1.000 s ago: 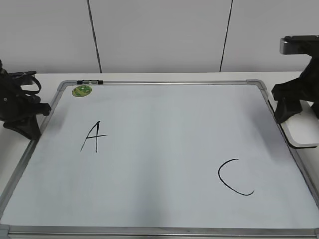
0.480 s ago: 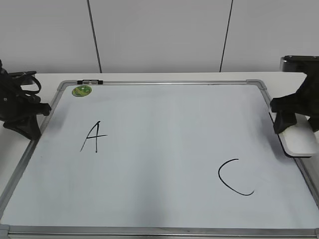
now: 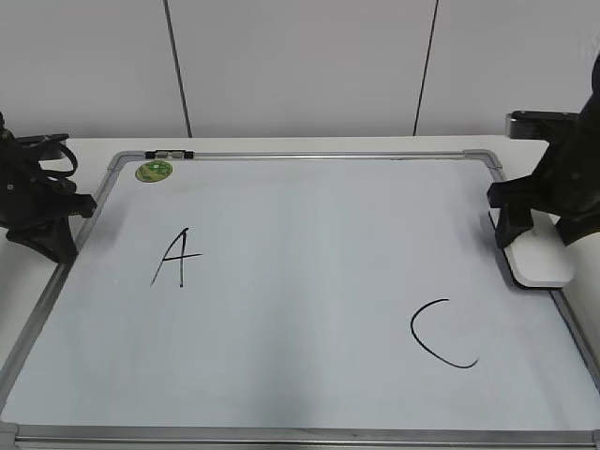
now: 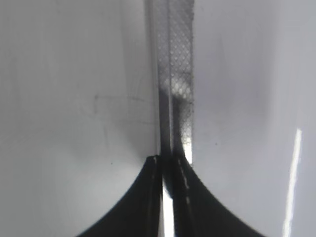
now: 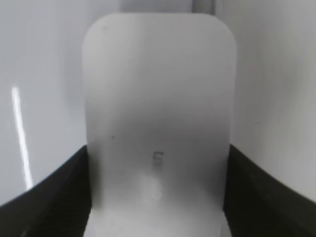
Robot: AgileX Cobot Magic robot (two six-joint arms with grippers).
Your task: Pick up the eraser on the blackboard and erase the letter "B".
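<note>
The blackboard (image 3: 309, 216) is a white board in a silver frame and lies flat on the table. It bears a black "A" (image 3: 176, 258) and a black "C" (image 3: 441, 335). No letter "B" shows on it. My right gripper (image 3: 530, 239) is shut on the white eraser (image 3: 546, 267) at the board's right edge. In the right wrist view the eraser (image 5: 158, 98) fills the space between the jaws (image 5: 158, 153). My left gripper (image 3: 52, 239) rests shut and empty at the board's left edge, over the frame strip (image 4: 175, 74).
A round green sticker (image 3: 154, 171) and a small dark clip (image 3: 169, 154) sit at the board's far left corner. The white table (image 3: 281, 145) runs behind the board, with a panelled wall beyond it.
My right gripper has moved left with the eraser, from beyond the board's right frame onto its edge. The left arm has not moved.
</note>
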